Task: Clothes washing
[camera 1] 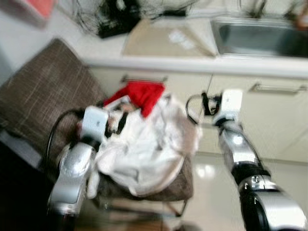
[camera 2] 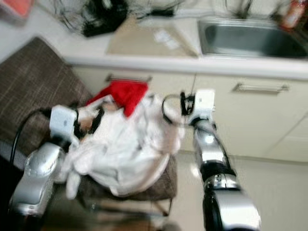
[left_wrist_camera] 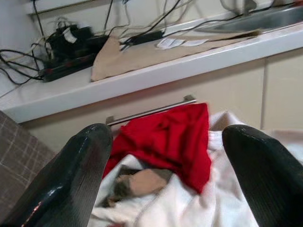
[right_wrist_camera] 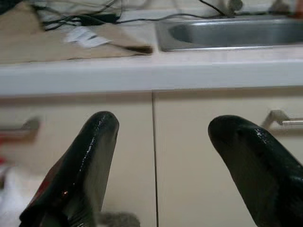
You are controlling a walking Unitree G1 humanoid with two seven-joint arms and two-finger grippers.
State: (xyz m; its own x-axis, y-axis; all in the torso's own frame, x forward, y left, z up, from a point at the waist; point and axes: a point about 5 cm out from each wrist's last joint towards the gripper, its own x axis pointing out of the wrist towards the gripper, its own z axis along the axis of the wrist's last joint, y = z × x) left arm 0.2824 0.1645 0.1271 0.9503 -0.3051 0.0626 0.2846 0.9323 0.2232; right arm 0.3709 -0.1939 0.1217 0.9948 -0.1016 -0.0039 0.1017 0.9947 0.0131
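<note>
Heap of white laundry (camera 1: 144, 149) with 1 red cloth (camera 1: 142, 95) on top sits piled on the brown woven chair (camera 1: 45, 91), right in front of the cream cabinet doors (camera 1: 274, 120). I see my left tool (left_wrist_camera: 163, 156) at the heap's left side, fingers (left_wrist_camera: 75, 175) apart, nothing clamped. My right tool (right_wrist_camera: 163, 156) is beside the heap, facing the cabinets, fingers (right_wrist_camera: 85, 165) apart, holding nothing. White surface (camera 1: 192, 62) above carries the steel sink (camera 1: 260, 38), a beige mat (camera 1: 163, 41), black cables (camera 1: 115, 19).
</note>
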